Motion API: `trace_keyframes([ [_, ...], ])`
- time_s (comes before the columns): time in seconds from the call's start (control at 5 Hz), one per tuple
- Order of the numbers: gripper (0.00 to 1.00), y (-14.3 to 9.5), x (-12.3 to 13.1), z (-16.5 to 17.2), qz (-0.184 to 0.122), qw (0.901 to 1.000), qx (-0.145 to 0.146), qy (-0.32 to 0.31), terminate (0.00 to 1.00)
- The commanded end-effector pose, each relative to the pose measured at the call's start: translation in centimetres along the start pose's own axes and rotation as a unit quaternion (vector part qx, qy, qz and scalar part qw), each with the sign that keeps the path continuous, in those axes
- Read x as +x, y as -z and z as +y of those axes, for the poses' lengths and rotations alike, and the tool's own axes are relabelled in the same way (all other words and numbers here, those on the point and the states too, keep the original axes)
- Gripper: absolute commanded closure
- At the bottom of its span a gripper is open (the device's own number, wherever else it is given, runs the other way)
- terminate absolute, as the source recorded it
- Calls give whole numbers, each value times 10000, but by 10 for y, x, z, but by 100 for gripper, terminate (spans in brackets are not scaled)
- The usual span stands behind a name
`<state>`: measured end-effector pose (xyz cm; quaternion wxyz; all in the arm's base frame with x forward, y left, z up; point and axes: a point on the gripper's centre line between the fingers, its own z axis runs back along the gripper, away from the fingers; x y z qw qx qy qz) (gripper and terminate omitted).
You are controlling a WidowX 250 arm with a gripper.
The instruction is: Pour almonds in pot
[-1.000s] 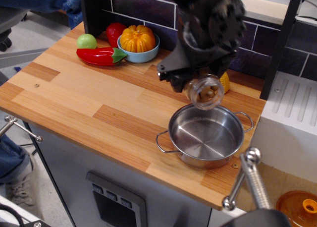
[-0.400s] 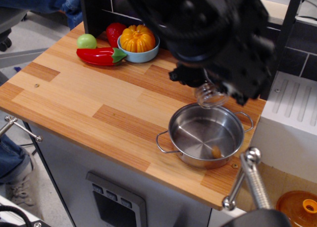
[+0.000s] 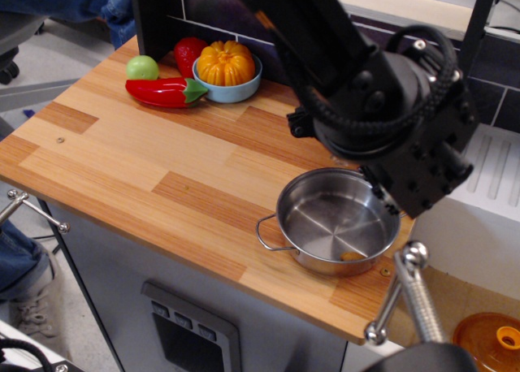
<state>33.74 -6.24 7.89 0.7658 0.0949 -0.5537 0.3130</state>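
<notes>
The pot (image 3: 337, 220) is seen on the near right part of the wooden counter (image 3: 122, 161), one loop handle turned to the near left. A few almonds (image 3: 352, 256) lie inside it, against the near right wall — the rest of the bottom is bare steel. Above the pot's far right rim the black gripper (image 3: 406, 173) is held, bulky and rolled over; its fingers are hidden by its own body, so whether they are spread or clamped cannot be told, and the jar is not visible. At the far left of the counter a light-blue bowl (image 3: 236, 88) with an orange pumpkin (image 3: 225, 62) is placed, with a red pepper (image 3: 165, 90), a green fruit (image 3: 142, 67) and a red fruit (image 3: 188, 54) beside it.
</notes>
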Motion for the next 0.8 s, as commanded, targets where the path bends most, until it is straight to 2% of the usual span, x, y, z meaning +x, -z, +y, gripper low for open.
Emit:
trace_keyframes([
  [0.0,100,-4,10,2,-596,9975,-371,-103,0],
  [0.2,100,-9,13,9,-675,9966,-466,19,0],
  [0.4,100,-16,18,12,-560,9965,-618,-14,0],
  [0.6,100,-22,-1,19,-477,9950,-783,385,100],
])
